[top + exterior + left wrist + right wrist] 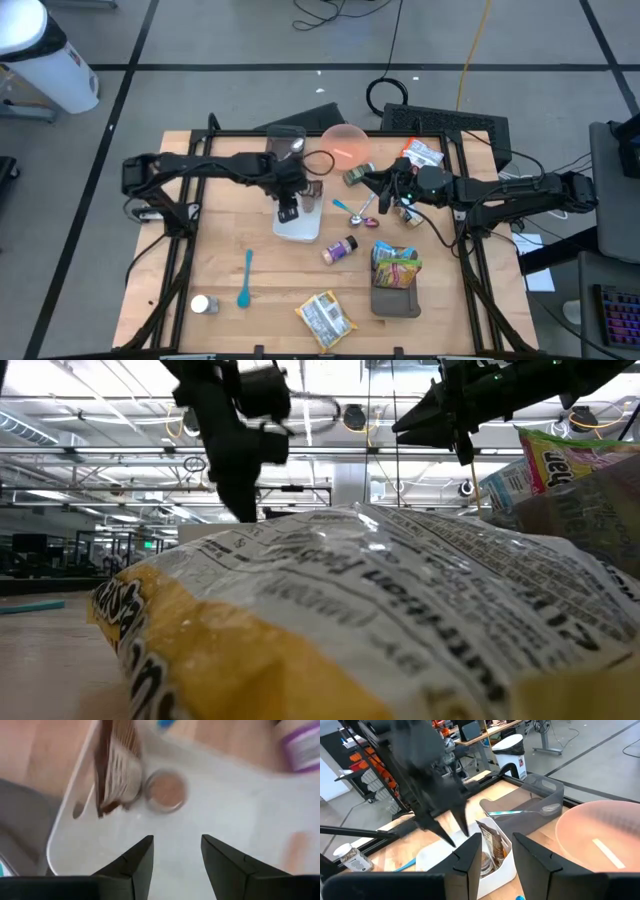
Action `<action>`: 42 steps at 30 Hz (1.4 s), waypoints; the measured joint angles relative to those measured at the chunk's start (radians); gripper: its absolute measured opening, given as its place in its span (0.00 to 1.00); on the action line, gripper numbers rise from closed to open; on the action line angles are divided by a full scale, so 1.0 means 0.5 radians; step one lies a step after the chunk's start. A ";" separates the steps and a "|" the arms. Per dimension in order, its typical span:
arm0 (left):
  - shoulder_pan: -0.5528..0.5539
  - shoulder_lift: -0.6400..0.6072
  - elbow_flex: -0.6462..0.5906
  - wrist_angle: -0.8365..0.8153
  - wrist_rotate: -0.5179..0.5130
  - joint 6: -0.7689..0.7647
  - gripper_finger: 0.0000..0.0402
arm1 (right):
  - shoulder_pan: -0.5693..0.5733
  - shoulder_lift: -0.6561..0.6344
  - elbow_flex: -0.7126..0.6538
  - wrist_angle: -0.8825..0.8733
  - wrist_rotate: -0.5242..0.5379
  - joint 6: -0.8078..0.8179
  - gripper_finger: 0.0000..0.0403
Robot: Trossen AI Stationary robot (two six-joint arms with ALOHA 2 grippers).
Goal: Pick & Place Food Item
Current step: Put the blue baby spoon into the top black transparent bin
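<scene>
Your left gripper has its jaws spread and empty, hanging over the white tray. In that tray, a brown packet and small round cup lie just ahead. Your right gripper, jaws parted and empty, waits beside the tray near the pink bowl.

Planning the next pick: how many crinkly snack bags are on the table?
5: yellow-and-white bag at the near edge, green-and-yellow bag and blue bag in the grey bin, red-and-white packet at the back right, brown packet in the white tray. Others may be hidden.
</scene>
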 joint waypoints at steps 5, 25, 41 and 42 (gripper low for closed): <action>0.001 -0.286 0.001 0.023 0.121 -0.191 0.42 | -0.001 0.000 0.000 0.015 0.005 -0.014 0.25; -0.049 -1.037 0.001 -0.744 0.210 -0.573 0.42 | 0.006 0.000 0.002 0.154 0.003 0.039 0.25; -0.630 -1.045 -0.086 -1.096 0.016 -2.003 0.42 | 0.073 0.020 0.002 0.155 -0.157 0.167 0.44; -0.682 -1.042 -0.107 -1.096 -0.012 -2.126 0.42 | 0.076 0.026 0.002 0.158 -0.156 0.168 0.47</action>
